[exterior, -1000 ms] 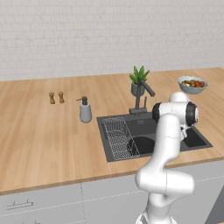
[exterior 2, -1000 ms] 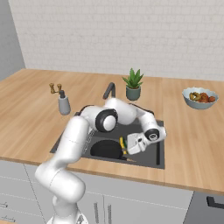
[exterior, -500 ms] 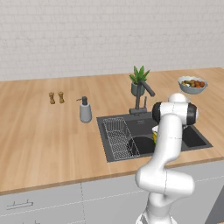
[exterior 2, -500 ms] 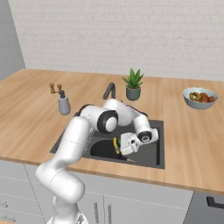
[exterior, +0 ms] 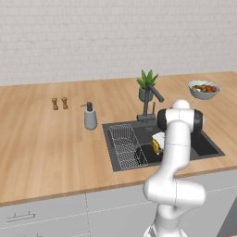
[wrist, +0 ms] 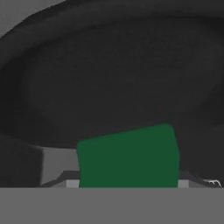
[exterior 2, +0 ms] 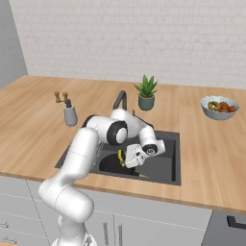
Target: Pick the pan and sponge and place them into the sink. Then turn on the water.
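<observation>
The step in hand looks like setting the sponge [wrist: 128, 156] down into the sink [exterior 2: 163, 168], and doing it well probably means lowering it a little further so it drops onto a flat spot rather than bouncing off a curved edge, then spreading the fingers fully and lifting straight away so nothing drags the block back out. In the right base view the gripper [exterior 2: 126, 157] hangs low inside the basin, pointed left and slightly down toward the pan, with a sliver of yellow showing at its tip; the left base view shows the same yellow and green just off the front of the hand [exterior: 157, 144]. The jaws are clasped partway on the sponge, held apart by its width, so the block sits squeezed between them and not yet released. Looking along the fingers, the green face of the sponge fills the space right at the tips, and directly beyond it lies the rounded dark hollow of the pan [wrist: 118, 74], which seems to rest in the sink already, just under the hand. Whether the sponge touches the pan cannot be told. The tap [exterior 2: 120, 99] stands behind the gripper, at the far rim, untouched.
</observation>
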You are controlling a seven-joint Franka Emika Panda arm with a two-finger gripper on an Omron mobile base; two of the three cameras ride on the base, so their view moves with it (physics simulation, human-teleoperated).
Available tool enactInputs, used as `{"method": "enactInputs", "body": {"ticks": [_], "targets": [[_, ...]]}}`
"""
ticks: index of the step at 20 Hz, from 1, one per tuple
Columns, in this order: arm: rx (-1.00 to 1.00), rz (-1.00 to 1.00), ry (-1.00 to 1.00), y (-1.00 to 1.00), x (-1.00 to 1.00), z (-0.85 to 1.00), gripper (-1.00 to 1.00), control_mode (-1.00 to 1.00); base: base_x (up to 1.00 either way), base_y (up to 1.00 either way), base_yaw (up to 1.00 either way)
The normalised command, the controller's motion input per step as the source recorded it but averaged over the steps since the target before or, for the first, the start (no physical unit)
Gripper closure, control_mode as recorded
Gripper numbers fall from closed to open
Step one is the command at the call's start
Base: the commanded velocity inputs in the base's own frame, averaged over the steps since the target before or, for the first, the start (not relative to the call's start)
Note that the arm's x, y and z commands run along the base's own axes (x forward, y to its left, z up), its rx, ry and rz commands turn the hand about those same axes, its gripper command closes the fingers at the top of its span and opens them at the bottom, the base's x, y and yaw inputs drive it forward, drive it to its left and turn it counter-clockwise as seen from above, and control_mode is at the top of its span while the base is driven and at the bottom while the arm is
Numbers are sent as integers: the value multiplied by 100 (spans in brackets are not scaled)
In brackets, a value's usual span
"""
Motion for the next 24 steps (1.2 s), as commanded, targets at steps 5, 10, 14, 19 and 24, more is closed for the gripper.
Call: {"method": "enactInputs", "body": {"ticks": [5, 10, 14, 19, 24], "targets": [[6, 5, -1, -11, 47, -53, 100, -100, 0, 0, 0], [4, 5, -6, -18, 31, -59, 100, -100, 0, 0, 0], [1, 4, -5, -8, 23, -54, -100, -100, 0, 0, 0], [0, 0, -1, 0, 29, -42, -100, -100, 0, 0, 0], [7, 0, 0, -5, 9, -7, -100, -100, 0, 0, 0]]}}
